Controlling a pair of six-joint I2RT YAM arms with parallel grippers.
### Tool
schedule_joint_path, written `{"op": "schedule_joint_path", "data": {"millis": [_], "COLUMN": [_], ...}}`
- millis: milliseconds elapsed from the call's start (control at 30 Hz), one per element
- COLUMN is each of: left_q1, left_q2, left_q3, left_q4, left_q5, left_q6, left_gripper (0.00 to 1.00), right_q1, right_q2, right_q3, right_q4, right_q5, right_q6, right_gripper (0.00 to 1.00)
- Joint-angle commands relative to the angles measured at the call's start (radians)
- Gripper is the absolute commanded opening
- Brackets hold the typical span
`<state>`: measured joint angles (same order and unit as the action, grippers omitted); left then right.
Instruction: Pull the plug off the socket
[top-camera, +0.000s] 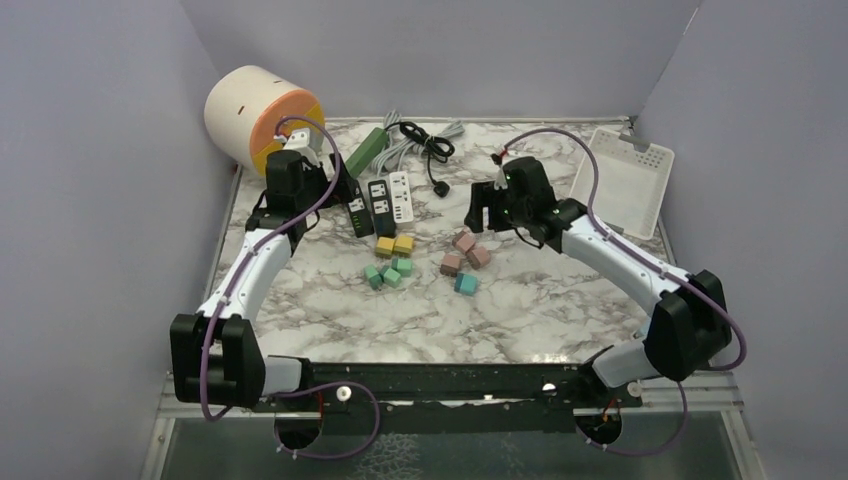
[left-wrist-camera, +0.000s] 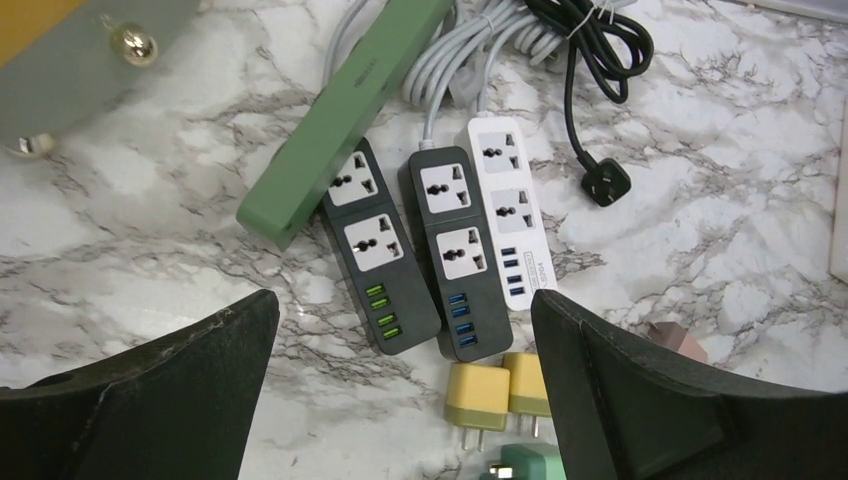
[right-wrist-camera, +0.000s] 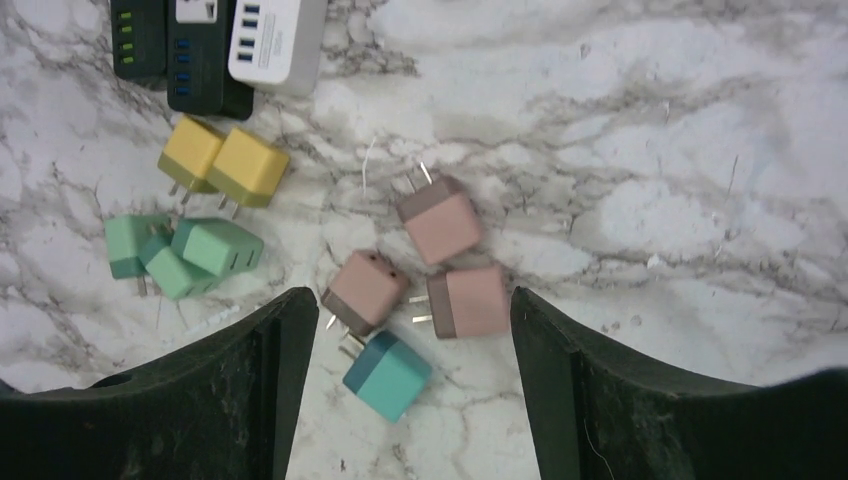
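Three power strips lie side by side: a black one with green ports (left-wrist-camera: 378, 255), a black one with blue ports (left-wrist-camera: 455, 250) and a white one (left-wrist-camera: 508, 205). Their sockets show no plug in them. A green strip (left-wrist-camera: 340, 110) lies behind them. Loose plugs lie on the table: yellow (left-wrist-camera: 478, 395), green (right-wrist-camera: 180, 255), pink (right-wrist-camera: 438, 218) and teal (right-wrist-camera: 388, 375). My left gripper (left-wrist-camera: 405, 330) is open and empty above the strips' near ends. My right gripper (right-wrist-camera: 412, 310) is open and empty above the pink and teal plugs.
A black cable with a plug (left-wrist-camera: 605, 185) and grey coiled cords (top-camera: 400, 150) lie behind the strips. A cream and orange cylinder (top-camera: 262, 118) stands at the back left. A white tray (top-camera: 622, 180) leans at the back right.
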<state>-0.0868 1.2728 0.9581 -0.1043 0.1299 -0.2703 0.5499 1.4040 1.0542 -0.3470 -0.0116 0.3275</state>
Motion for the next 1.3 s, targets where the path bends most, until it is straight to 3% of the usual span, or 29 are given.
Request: {"op": "schedule_joint_path", "data": {"millis": [0,100,200,267,400,567,833,1100,1267], "left_q1": [0.002,-0.008,-0.027,-0.039,-0.092,-0.144,-0.149,-0.15,-0.148], "left_q2": [0.078,0.142,0.214,0.255,0.295,0.325,0.364,0.479,0.525], "left_q3": [-0.031,-0.046,-0.037,-0.042,-0.045,-0.064,-0.061,0.016,0.041], "left_q4": [0.024,0.063,0.084,0.116,0.135,0.121,0.103,0.083,0.088], "left_q5": [0.082,0.12,0.097,0.108,0.071,0.046,0.044,0.05,0.047], "left_q6": [-0.118,-0.18,-0.213,-0.255,-0.27,-0.276,-0.263,-0.226,-0.23], "left_gripper": [0.99,0.99,0.94,0.88,0.78,0.6,0.42,0.26,0.22], "right_q1": [0.012,0.023,0.047,0.062,0.087,0.111,0.14,0.145,0.146], "right_q2": [0.124,0.24,0.391,0.49,0.638,0.781,0.891,0.872,0.847], "right_q3": [0.136,0.244,0.382,0.476,0.592,0.711,0.822,0.794,0.766], "right_q4": [0.031,0.08,0.083,0.062,0.049,-0.024,-0.115,-0.171,-0.168], "right_q5": [0.065,0.029,-0.015,-0.051,-0.099,-0.163,-0.209,-0.216,-0.218], "right_q6": [-0.077,-0.076,-0.077,-0.077,-0.077,-0.093,-0.102,-0.119,-0.116], "right_gripper": [0.75,0.71,0.58,0.45,0.4,0.2,0.13,0.13,0.13]}}
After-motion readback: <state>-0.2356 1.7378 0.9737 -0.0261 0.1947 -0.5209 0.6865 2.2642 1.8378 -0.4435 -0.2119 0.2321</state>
